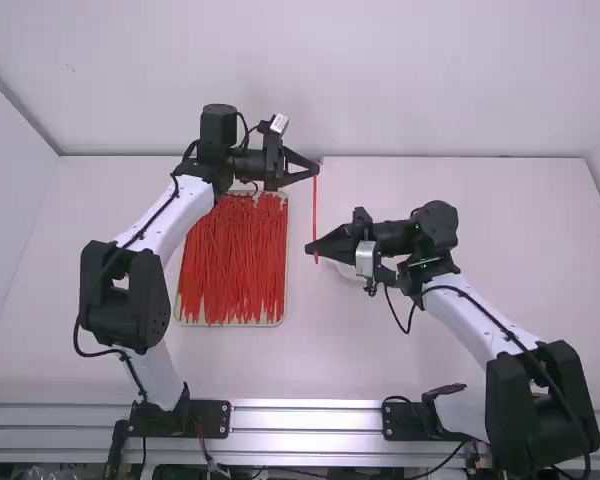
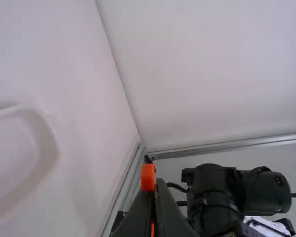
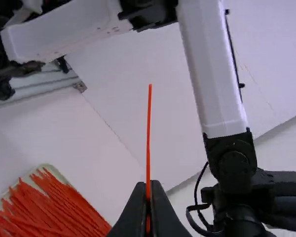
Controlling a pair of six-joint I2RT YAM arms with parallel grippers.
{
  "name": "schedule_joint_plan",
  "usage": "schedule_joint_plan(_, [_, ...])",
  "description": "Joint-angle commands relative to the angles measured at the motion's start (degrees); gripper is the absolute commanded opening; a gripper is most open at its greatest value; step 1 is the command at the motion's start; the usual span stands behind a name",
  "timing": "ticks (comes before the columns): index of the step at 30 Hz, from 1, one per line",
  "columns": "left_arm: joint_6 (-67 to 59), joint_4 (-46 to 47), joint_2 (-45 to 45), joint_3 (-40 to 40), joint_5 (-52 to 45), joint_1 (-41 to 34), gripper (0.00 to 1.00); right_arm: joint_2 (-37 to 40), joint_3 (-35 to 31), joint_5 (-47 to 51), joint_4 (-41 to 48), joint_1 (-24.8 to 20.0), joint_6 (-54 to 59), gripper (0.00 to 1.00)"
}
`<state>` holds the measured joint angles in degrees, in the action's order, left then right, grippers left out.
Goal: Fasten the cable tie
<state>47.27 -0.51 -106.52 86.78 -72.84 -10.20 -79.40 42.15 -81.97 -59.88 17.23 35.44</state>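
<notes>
While tray (image 1: 230,323) holds red ties (image 1: 235,255), left tool (image 1: 315,172) and right tool (image 1: 313,246) both clench single cable tie (image 1: 315,215)

- High view: bright, even light from overhead; the table (image 1: 500,230) reads uniformly lit and matte
- A soft, faint shadow lies on the table toward 4 o'clock from the right gripper (image 1: 316,247)
- Wrist views: white surfaces evenly lit; black parts at 6 o'clock render dark, with little surface detail

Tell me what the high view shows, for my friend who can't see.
Two robot grippers hold one red tie between them: the left gripper at one end, the right gripper near the other. A tray of more red ties lies on the table.
</notes>
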Motion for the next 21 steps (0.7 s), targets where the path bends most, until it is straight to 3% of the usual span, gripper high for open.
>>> schedule_joint_plan(1, [-0.85, -0.33, 0.11, 1.01, -1.51, -0.33, 0.02, -0.07, 3.21, 2.21, -0.15, 0.09, -11.21, 0.00])
schedule_joint_plan(8, [-2.62, 0.07, 0.11, 0.90, -1.49, -0.33, 0.02, -0.07, 5.73, 8.72, -0.50, 0.07, -23.69, 0.00])
schedule_joint_plan(16, [-10.10, -3.21, 0.11, 0.90, -1.27, 0.42, 0.02, -0.07, 6.64, 17.70, -6.32, 0.07, -50.99, 0.00])
schedule_joint_plan(21, [-15.69, -10.34, 0.11, 0.90, -1.31, 1.27, 0.01, -0.07, 6.64, 21.22, -7.37, 0.07, -66.29, 0.00])
